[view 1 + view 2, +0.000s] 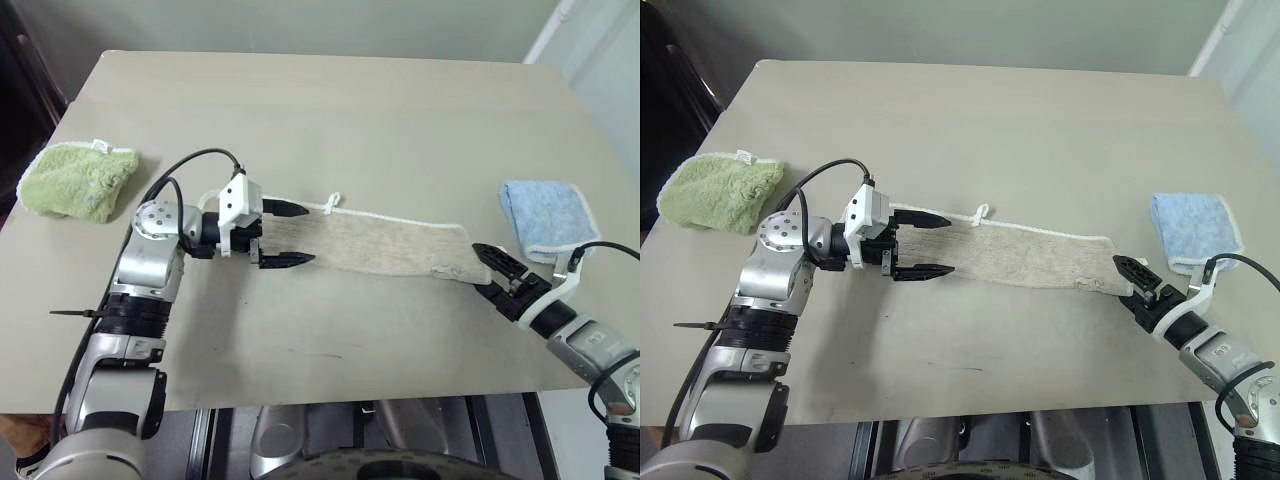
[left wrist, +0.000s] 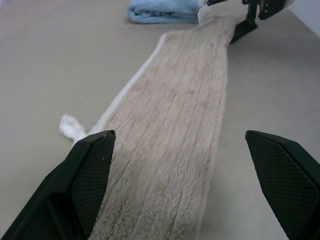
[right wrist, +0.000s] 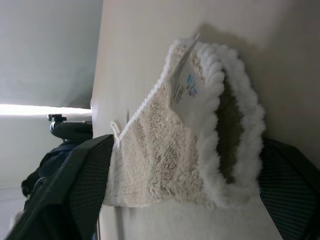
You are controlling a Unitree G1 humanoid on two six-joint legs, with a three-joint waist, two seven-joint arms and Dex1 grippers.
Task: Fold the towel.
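The beige towel (image 1: 390,243) lies flat on the table as a long narrow strip, its white stitched border and small loop (image 1: 333,200) on the far edge. My left gripper (image 1: 295,236) is open at the strip's left end, one finger on each side of it; the left wrist view looks along the towel (image 2: 175,125) between the fingers (image 2: 90,170). My right gripper (image 1: 482,268) is at the right end. In the right wrist view its fingers (image 3: 85,175) stand apart with the towel's folded end (image 3: 160,150) and its white label (image 3: 187,85) between them.
A fluffy green cloth (image 1: 78,178) lies at the table's left edge, and a folded light blue cloth (image 1: 545,215) at the right, just beyond my right gripper. The beige table (image 1: 330,110) stretches bare behind the towel. Its front edge runs close below both arms.
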